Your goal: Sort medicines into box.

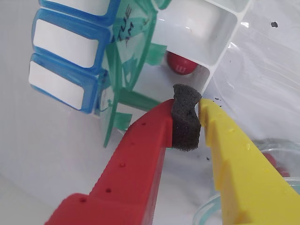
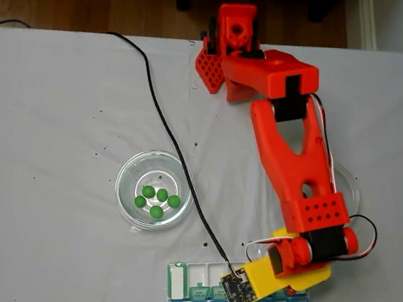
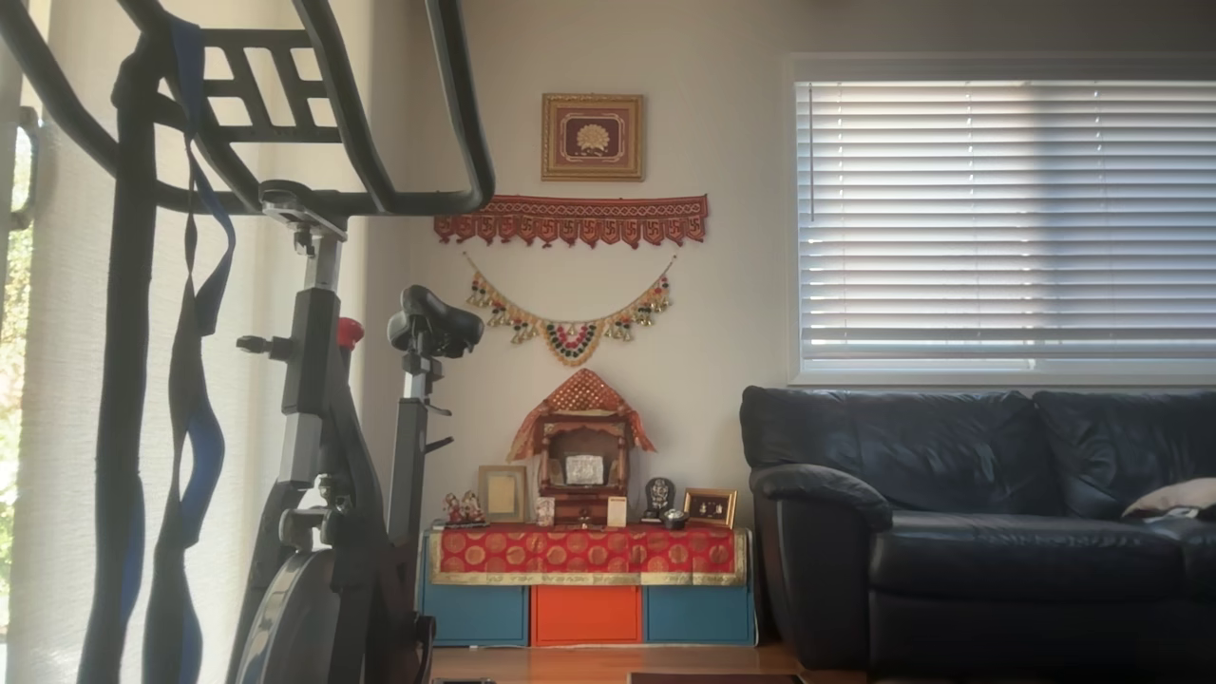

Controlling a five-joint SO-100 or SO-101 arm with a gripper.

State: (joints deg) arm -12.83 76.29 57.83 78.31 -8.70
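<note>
Red and yellow plastic end effector (image 1: 187, 123): fingers nearly closed on a black foam pad, carrying no pill. Dark red glossy round pill (image 1: 180, 63): lies just beyond the fingertips, inside an open white compartment of the green translucent pill organizer (image 2: 194, 280), lid (image 1: 131, 65) raised. Five bright green round pills (image 2: 157, 198): in a clear glass dish (image 2: 126, 196) on the white table (image 2: 34, 146), close together.
</note>
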